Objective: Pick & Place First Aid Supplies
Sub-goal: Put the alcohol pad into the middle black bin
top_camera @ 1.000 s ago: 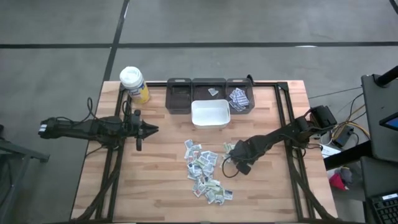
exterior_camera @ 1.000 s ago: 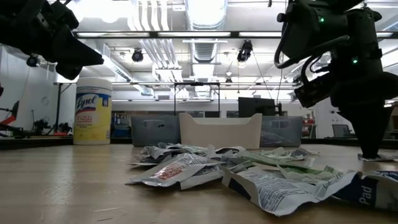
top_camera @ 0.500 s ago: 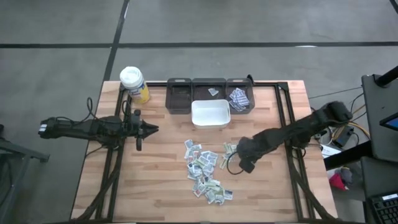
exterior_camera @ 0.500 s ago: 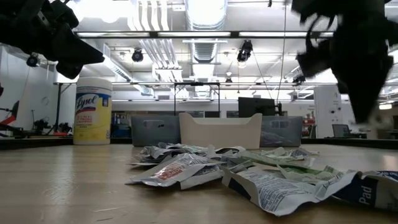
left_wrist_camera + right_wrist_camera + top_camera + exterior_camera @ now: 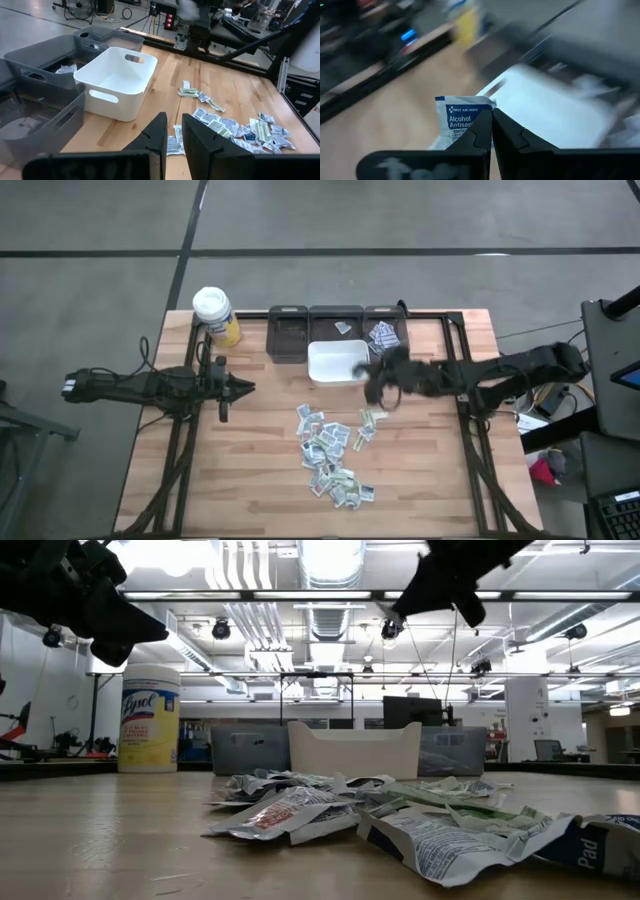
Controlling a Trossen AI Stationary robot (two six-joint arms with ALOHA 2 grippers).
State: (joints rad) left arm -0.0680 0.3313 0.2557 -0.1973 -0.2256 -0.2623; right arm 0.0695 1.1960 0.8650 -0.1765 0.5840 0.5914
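Your right gripper [image 5: 491, 131] is pinched tight on an alcohol antiseptic packet [image 5: 461, 118], its fingers closed with the blue-printed paper standing up between them, and in the high view it hangs beside the right edge of the white bin [image 5: 336, 362], just in front of the three grey bins [image 5: 334, 331]. Many other packets [image 5: 333, 452] lie in a loose pile on the wooden table [image 5: 250, 470] in front of the white bin. Your left gripper [image 5: 237, 388] waits well to the left of the pile, near the yellow bottle [image 5: 215, 315], its fingers a narrow gap apart with nothing between them.
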